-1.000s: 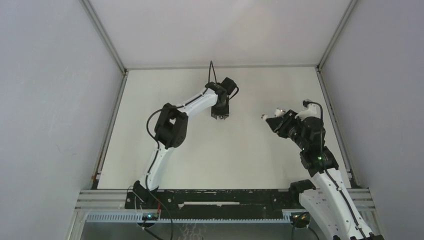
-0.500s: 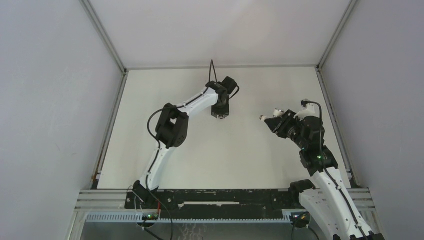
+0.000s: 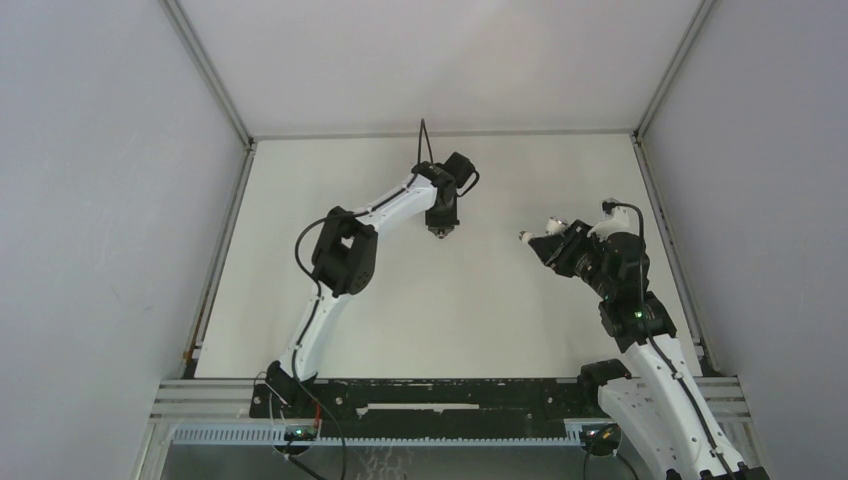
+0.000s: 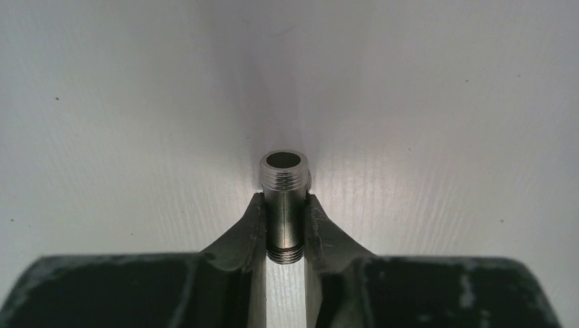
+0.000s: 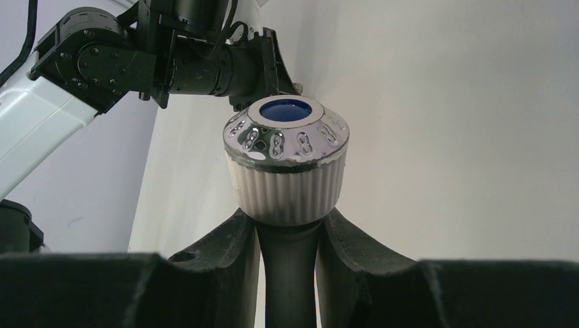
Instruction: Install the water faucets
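Note:
My left gripper (image 4: 284, 225) is shut on a short grey metal threaded fitting (image 4: 284, 198), whose open threaded end tilts up toward the camera over the white table. In the top view this gripper (image 3: 440, 230) points down at mid table. My right gripper (image 5: 289, 229) is shut on the stem of a white plastic tap piece (image 5: 287, 164) with a ribbed knob, chrome rim and blue cap. In the top view it (image 3: 527, 236) is held above the table at the right, pointing left toward the left gripper.
The white table (image 3: 450, 300) is boxed in by grey walls at the back and both sides. The left arm (image 5: 102, 61) shows beyond the tap in the right wrist view. A black rail (image 3: 440, 395) runs along the near edge.
The left gripper has closed its fingers, looking narrower from above. The right gripper with the tap has hardly moved.

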Robot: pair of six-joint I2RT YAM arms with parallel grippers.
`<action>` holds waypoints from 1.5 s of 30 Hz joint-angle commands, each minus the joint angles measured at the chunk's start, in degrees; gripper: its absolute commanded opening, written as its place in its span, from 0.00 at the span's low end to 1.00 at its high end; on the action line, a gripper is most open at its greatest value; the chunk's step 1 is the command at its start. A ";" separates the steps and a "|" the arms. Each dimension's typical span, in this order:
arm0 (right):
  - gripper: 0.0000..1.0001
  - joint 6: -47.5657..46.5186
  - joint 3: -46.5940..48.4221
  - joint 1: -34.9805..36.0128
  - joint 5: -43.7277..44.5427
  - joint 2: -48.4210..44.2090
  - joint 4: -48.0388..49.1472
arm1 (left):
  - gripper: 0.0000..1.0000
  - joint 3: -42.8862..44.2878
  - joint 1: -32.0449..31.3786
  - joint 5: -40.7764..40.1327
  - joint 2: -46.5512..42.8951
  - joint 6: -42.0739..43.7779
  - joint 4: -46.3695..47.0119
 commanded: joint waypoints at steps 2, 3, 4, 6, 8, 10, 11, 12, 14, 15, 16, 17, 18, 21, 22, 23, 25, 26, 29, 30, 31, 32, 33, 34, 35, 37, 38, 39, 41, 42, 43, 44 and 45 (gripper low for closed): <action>0.00 -0.41 1.69 -0.38 -1.27 0.01 1.82 | 0.04 3.21 0.34 1.17 -0.21 -1.21 0.85; 0.00 -0.57 1.69 -0.38 -1.72 0.19 1.77 | 0.01 3.17 0.37 1.28 -0.74 -1.21 0.85; 0.00 -0.86 1.69 -0.39 -2.31 0.40 1.79 | 0.00 2.80 0.41 1.39 -1.61 -1.17 1.06; 0.00 -1.81 1.69 -0.24 -3.94 0.86 2.04 | 0.00 1.34 0.56 3.11 -4.61 -0.28 1.80; 0.00 -3.56 1.69 -0.03 -5.81 1.14 2.75 | 0.00 -1.83 0.93 7.50 -9.88 2.26 4.32; 0.00 -5.49 0.78 0.70 -7.40 0.48 4.99 | 0.00 -6.82 1.55 13.44 -18.50 5.78 8.08; 0.00 -6.47 -0.07 1.26 -8.25 -0.35 6.92 | 0.00 -11.37 2.06 18.61 -22.87 8.08 10.80; 0.00 -7.13 -1.06 1.98 -8.81 -1.46 9.04 | 0.00 -15.03 2.85 23.35 -27.06 9.79 12.74; 0.00 -8.32 -2.85 4.22 -8.81 -3.77 13.10 | 0.00 -22.13 5.18 34.23 -34.86 11.19 16.21; 0.00 -9.34 -3.37 5.50 -8.64 -4.47 14.67 | 0.00 -25.58 6.73 39.02 -38.21 10.87 17.98; 0.00 -10.41 -3.52 6.84 -8.16 -4.76 15.83 | 0.00 -28.81 8.23 43.85 -41.61 9.81 19.78; 0.00 -11.15 -3.46 8.39 -7.67 -4.92 17.58 | 0.00 -32.03 9.99 47.45 -44.63 7.45 21.22; 0.00 -11.97 -3.05 9.76 -7.30 -5.15 18.81 | 0.00 -34.93 11.70 51.81 -47.26 4.40 23.06; 0.00 -12.42 -2.68 14.74 -4.67 -6.02 23.68 | 0.00 -41.80 15.57 63.92 -54.24 -3.29 28.13; 0.00 -13.78 -1.98 16.30 -5.09 -5.85 24.55 | 0.00 -42.84 16.18 66.19 -56.07 -3.92 28.47; 0.00 -15.86 -0.90 18.07 -4.69 -5.48 24.38 | 0.00 -43.37 16.24 67.73 -57.67 -3.69 28.04; 0.00 -23.05 1.66 23.87 -0.93 -4.37 22.24 | 0.00 -44.02 16.33 71.17 -60.32 -3.65 26.97; 0.00 -26.78 2.45 27.47 2.20 -4.07 21.48 | 0.00 -44.42 16.33 74.58 -61.06 -4.21 26.74; 0.00 -35.69 1.28 40.26 19.03 -4.19 25.29 | 0.00 -46.91 16.33 81.16 -63.37 -7.37 26.58; 0.00 -38.94 0.05 43.56 22.35 -4.00 28.00 | 0.00 -47.93 16.38 81.63 -64.37 -7.97 26.57; 0.00 -42.11 -1.16 46.22 24.33 -3.64 30.86 | 0.00 -48.78 16.41 82.68 -65.06 -8.79 26.66; 0.00 -44.98 -1.91 48.76 25.81 -3.09 33.02 | 0.00 -49.58 16.42 83.92 -65.59 -9.77 26.88; 0.00 -47.65 -2.57 51.19 28.05 -2.25 35.04 | 0.00 -50.16 16.34 85.10 -65.94 -10.65 26.91; 0.00 -50.40 -3.27 53.52 30.23 -1.66 37.26 | 0.00 -50.77 16.33 86.00 -66.55 -11.00 26.92; 0.00 -53.62 -4.48 55.98 32.48 -1.32 40.04 | 0.00 -51.50 16.33 86.18 -67.37 -11.09 26.92; 0.00 -59.93 -5.91 60.18 35.31 -1.54 42.90 | 0.00 -53.52 16.18 86.54 -69.32 -11.03 26.97; 0.00 -62.35 -5.95 61.54 36.09 -1.73 42.48 | 0.00 -54.74 16.16 86.87 -70.38 -10.79 26.96; 0.00 -63.67 -5.97 62.63 37.04 -2.10 41.81 | 0.00 -55.89 16.16 87.17 -71.45 -10.44 26.99; 0.00 -66.09 -6.39 64.49 37.66 -3.28 40.58 | 0.00 -58.20 16.15 88.45 -73.08 -9.09 26.96; 0.00 -67.45 -6.78 65.80 38.35 -3.82 40.48 | 0.00 -59.17 16.09 88.83 -74.04 -8.22 26.57; 0.00 -70.04 -7.17 67.17 39.01 -4.24 40.17 | 0.00 -59.79 16.06 89.07 -74.71 -6.66 25.76; 0.00 -72.50 -7.35 68.92 39.95 -4.30 39.78 | 0.00 -60.33 16.07 87.94 -75.38 -4.23 24.33; 0.00 -75.37 -7.36 70.59 41.32 -3.87 38.86 | 0.00 -60.40 15.88 85.99 -75.86 -3.00 22.59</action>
